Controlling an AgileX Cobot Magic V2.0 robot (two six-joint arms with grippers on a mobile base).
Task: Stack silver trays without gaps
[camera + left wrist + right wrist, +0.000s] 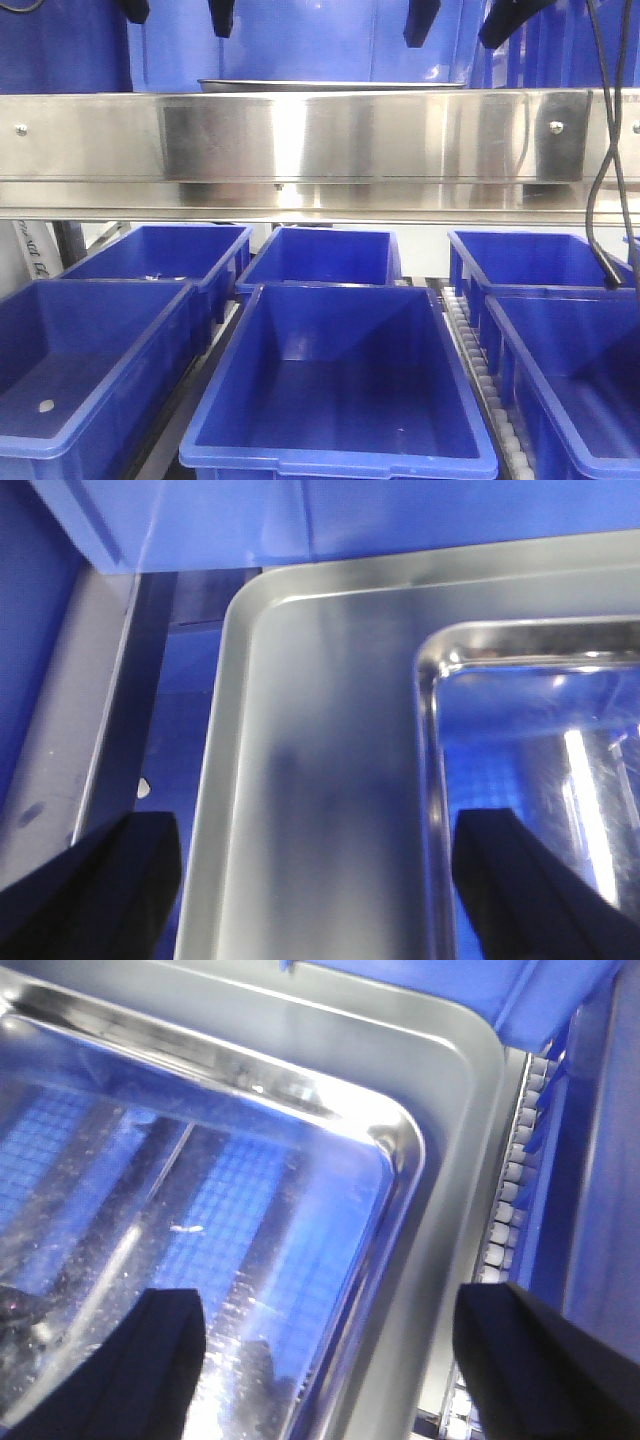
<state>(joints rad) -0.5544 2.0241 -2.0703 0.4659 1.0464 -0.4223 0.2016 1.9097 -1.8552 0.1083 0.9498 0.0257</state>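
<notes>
Overhead in the front view, the left gripper point(178, 12) hangs above the long brushed-steel rail point(320, 135), its two black fingers point(222, 16) spread wide and pinching nothing. From its wrist camera, one finger sits outside the left rim of the dull, larger silver stainless-steel tray point(320, 770) and the other over the shinier, smaller silver tray point(520, 740). The smaller tray lies inside the larger one, and a broad band of the larger tray's floor shows between their left rims. Farther right, the right gripper point(330, 1370) is also spread apart with nothing between its fingers. One finger is over the smaller tray's mirror-like floor, and the other is by the larger tray's right rim, near a strip of white rollers point(508, 1190). On that side the two rims run close together. In the front view a thin tray edge shows just above the rail's top, between the two grippers, and the deep blue plastic bins point(330, 400) stand below the rail.
</notes>
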